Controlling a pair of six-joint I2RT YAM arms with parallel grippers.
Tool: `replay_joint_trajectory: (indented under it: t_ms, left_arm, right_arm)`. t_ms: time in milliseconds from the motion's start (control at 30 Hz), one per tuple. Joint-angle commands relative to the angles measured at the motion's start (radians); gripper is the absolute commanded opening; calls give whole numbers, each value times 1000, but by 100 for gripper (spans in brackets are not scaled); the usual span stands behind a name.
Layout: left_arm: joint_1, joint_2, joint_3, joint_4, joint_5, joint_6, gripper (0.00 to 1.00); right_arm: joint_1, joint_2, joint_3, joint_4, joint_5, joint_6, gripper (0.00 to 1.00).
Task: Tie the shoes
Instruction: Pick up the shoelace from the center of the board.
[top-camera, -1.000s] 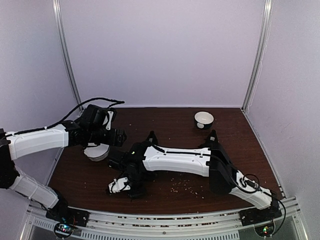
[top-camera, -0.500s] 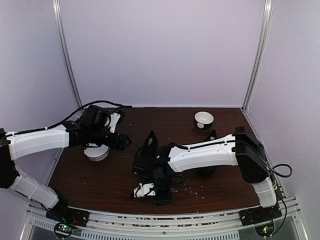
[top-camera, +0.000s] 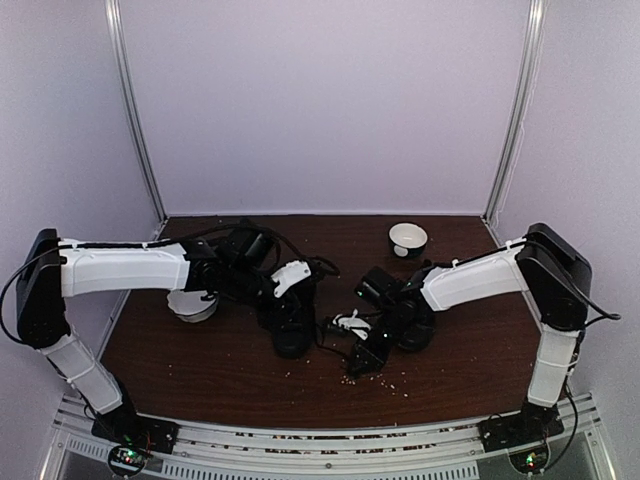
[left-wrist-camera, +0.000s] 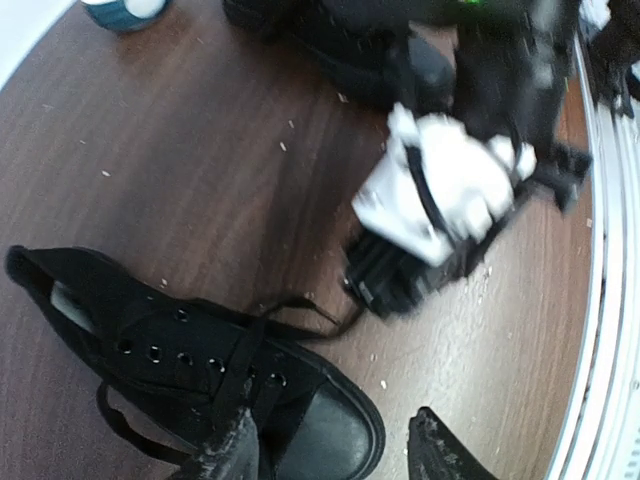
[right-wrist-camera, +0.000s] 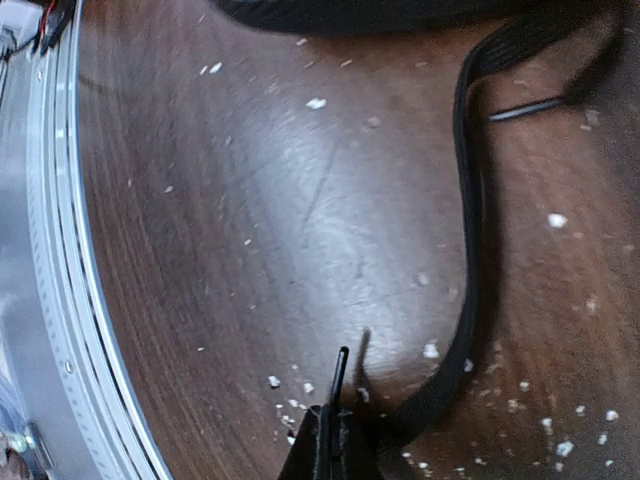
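Two black shoes lie mid-table: one (top-camera: 290, 325) under my left gripper (top-camera: 293, 300), the other (top-camera: 412, 322) by the right arm. In the left wrist view the near shoe (left-wrist-camera: 200, 370) points its toe between my left gripper's (left-wrist-camera: 335, 460) spread fingers, which are open; the left finger (left-wrist-camera: 235, 450) hangs over the laced part. My right gripper (top-camera: 362, 352) is low over the table between the shoes. In the right wrist view it (right-wrist-camera: 332, 445) is shut on a thin black lace (right-wrist-camera: 470, 220), whose stiff tip sticks up out of the fingers. The lace curves away toward a shoe at the top edge.
A white bowl (top-camera: 407, 240) stands at the back right, another (top-camera: 192, 303) under the left arm. Pale crumbs (top-camera: 375, 378) litter the dark wood near the front. The metal front rail (right-wrist-camera: 60, 300) runs close to the right gripper.
The right arm has swung from the front left to the centre and its gripper has shut on a lace. The left arm has reached right over the shoe, its jaws narrowing.
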Motion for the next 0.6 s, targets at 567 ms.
replay_joint_trajectory:
  t_ms: [567]
  left_arm:
    - [-47, 328, 312, -262, -226, 192, 33]
  right_arm:
    - [-115, -156, -107, 161, -7, 200, 0]
